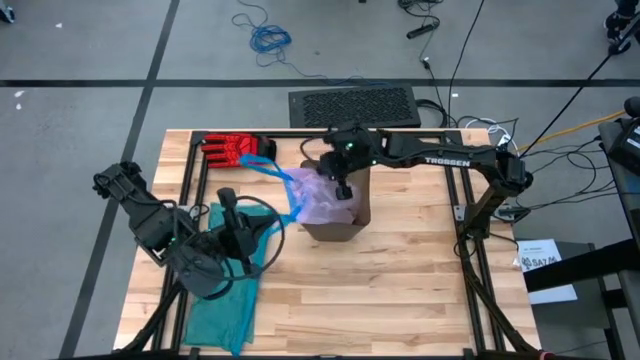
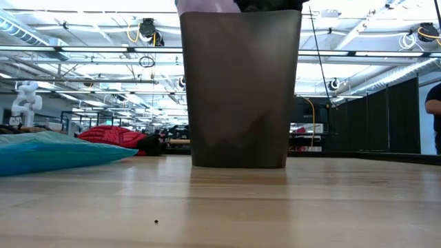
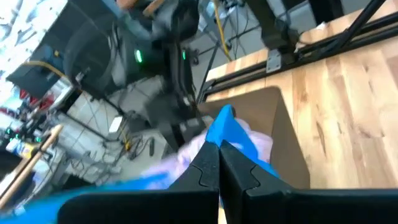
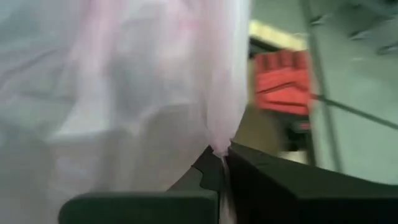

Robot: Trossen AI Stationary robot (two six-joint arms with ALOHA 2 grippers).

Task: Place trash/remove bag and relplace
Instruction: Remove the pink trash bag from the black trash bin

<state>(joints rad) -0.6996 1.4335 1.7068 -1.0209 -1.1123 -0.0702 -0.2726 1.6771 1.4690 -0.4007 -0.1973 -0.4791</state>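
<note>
Nearest the overhead camera, at the lower left of the frame, the left gripper (image 1: 238, 205) is held over a flat teal-green plastic bag (image 1: 225, 290) spread on the pale wooden bench (image 1: 400, 290). Its jaws are closed on the blue drawstring loop (image 3: 225, 127) of the thin translucent pale pink-white plastic bin liner (image 1: 322, 198), seemingly so that one side of the liner is kept pulled away from the bin. Toward the upper left of the bench a red glove (image 1: 236, 147) is laid aside, clear of the work. At the centre stands a dark brown rectangular plastic bin (image 1: 345, 212), with the liner bunched at its mouth. The right gripper (image 1: 345, 188) is set directly above it, its jaws pinched shut on a fold of the liner (image 4: 214, 134), probably to lift it out. One bin, one liner, one teal bag and one glove are counted; no trash wads can be seen.
</note>
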